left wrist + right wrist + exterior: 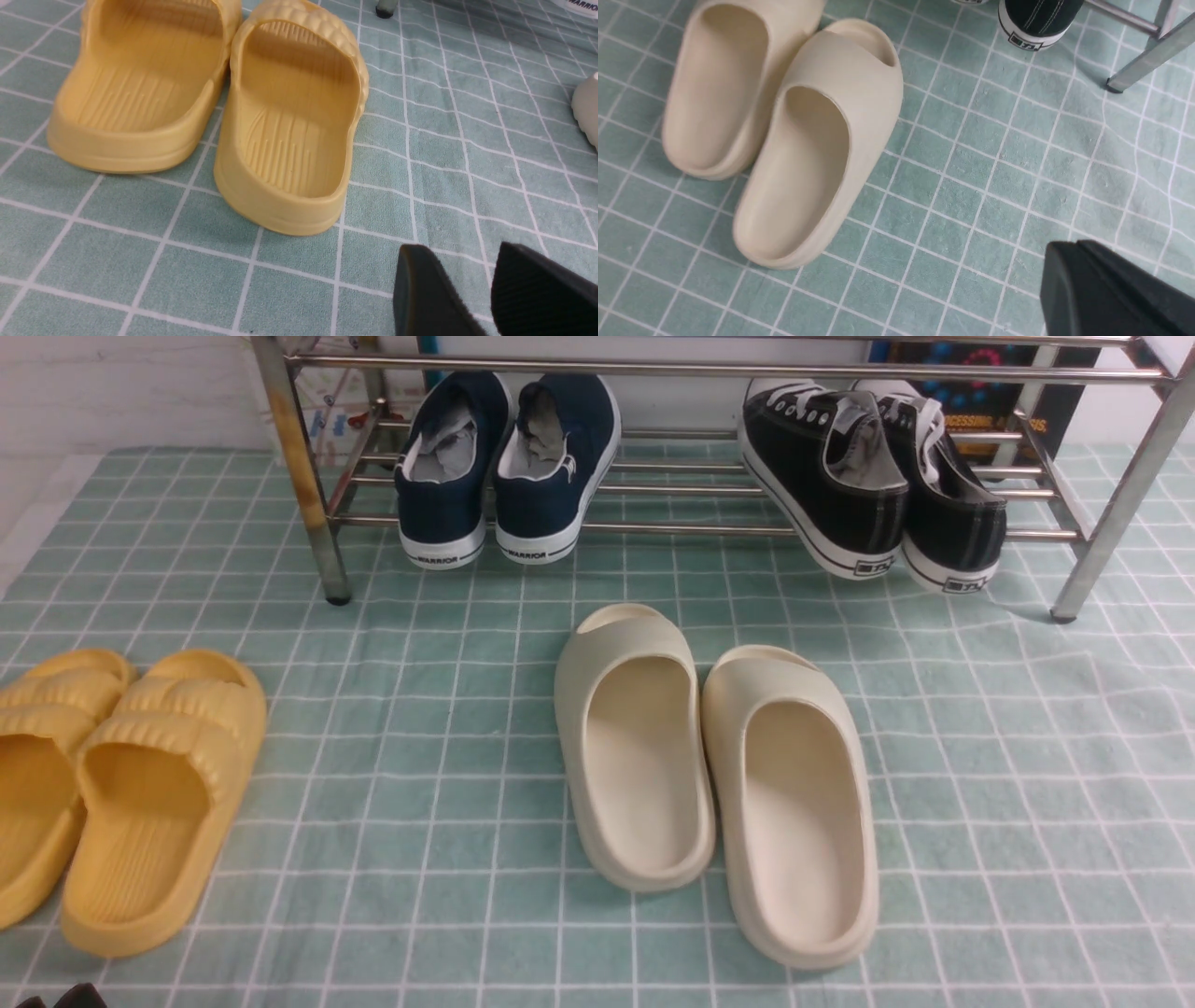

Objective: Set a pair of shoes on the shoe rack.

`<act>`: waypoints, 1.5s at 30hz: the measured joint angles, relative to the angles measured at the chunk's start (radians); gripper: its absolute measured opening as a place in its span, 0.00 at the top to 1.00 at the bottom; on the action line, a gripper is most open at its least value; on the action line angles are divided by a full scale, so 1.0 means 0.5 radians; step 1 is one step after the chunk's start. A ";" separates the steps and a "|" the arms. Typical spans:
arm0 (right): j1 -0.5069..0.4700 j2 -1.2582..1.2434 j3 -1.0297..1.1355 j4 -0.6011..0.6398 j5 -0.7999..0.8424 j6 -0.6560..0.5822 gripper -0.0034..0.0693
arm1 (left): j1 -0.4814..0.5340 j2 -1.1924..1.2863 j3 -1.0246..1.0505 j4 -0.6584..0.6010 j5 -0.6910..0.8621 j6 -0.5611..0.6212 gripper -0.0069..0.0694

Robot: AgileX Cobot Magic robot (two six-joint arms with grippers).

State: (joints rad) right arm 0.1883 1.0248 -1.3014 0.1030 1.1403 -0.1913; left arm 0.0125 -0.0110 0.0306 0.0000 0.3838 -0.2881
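Observation:
The pair of shoes [840,476], black canvas sneakers with white laces and soles, rests on the lower bars of the shoe rack [691,370] at its right end, heels toward me and overhanging the front bar. One heel [1036,18] also shows in the right wrist view. Neither gripper is near them. My left gripper [460,252] hangs open over bare cloth beside the yellow slides [289,116], holding nothing. My right gripper [1069,249] is shut and empty, high over the cloth to the right of the cream slides [808,149].
Navy sneakers [504,457] marked WARRIOR sit on the rack's lower shelf at the left. Cream slides [709,775] lie mid-cloth, yellow slides [121,784] at the front left. The rack's legs [1111,504] stand on the green checked cloth [1027,784].

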 joint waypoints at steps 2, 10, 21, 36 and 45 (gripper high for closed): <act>0.000 -0.293 0.223 0.025 -0.129 0.000 0.96 | 0.000 0.000 0.000 0.000 0.000 0.000 0.60; 0.000 -1.330 0.963 0.029 -0.576 0.269 0.96 | 0.000 0.000 0.000 0.000 0.000 0.000 0.60; 0.000 -1.644 1.285 -0.018 -0.621 0.291 0.95 | 0.000 0.000 0.000 0.000 0.000 0.000 0.60; 0.000 -1.664 1.476 -0.003 -0.757 0.346 0.95 | 0.000 0.000 0.000 0.000 0.000 0.000 0.60; -0.353 -2.026 2.217 -0.277 -1.477 0.715 0.96 | 0.000 0.000 0.000 0.000 0.000 0.000 0.60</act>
State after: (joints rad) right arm 0.0120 0.0117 -0.1930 -0.0355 0.4019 0.1660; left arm 0.0125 -0.0110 0.0306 0.0000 0.3838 -0.2881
